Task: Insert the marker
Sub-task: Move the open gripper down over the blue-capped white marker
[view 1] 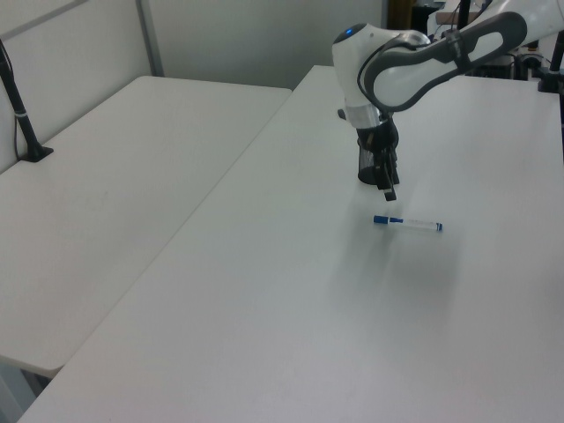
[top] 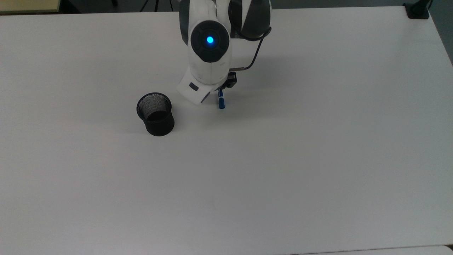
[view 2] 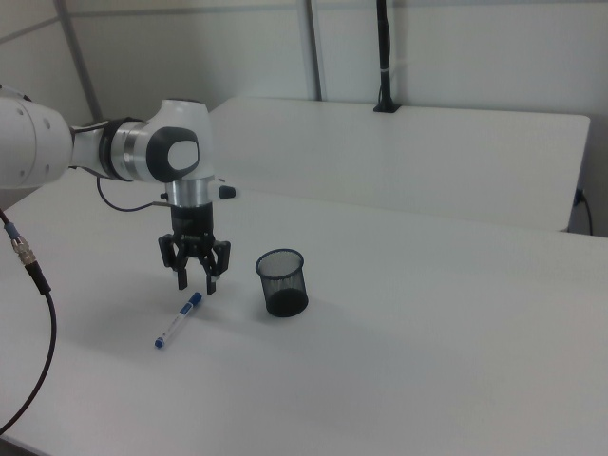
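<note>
The slim white marker pen with the blue cap (view 2: 178,322) lies flat on the big white table (top: 283,170). It is not in the round black mesh cup (top: 155,114) yet. So the main job is not done.

The cup stands upright with its open mouth facing up, and nothing can be seen inside it. In the top view the marker (top: 221,100) is near the cup, off to the top view's right and a little higher up. In the right view the marker is to the right view's left of the cup (view 2: 282,282).

The black two-finger hand (view 2: 195,282) on the white robot arm (view 2: 152,152) hangs just above the marker, over the end nearer the cup as the right view shows it. Its two fingers are spread apart, pointing down, with nothing between them. They do not seem to touch the marker. In the left view the hand (view 1: 389,192) is just above the marker's blue end (view 1: 381,219).

So what looks done is the reach: the hand is over the pen and ready.

A lot is left, I think. The hand must go down, close on the marker, lift it, carry it across to the cup, tip it so it points down, and let it drop in. The marker is thin and round, so it could roll or slip if the pinch is off.
</note>
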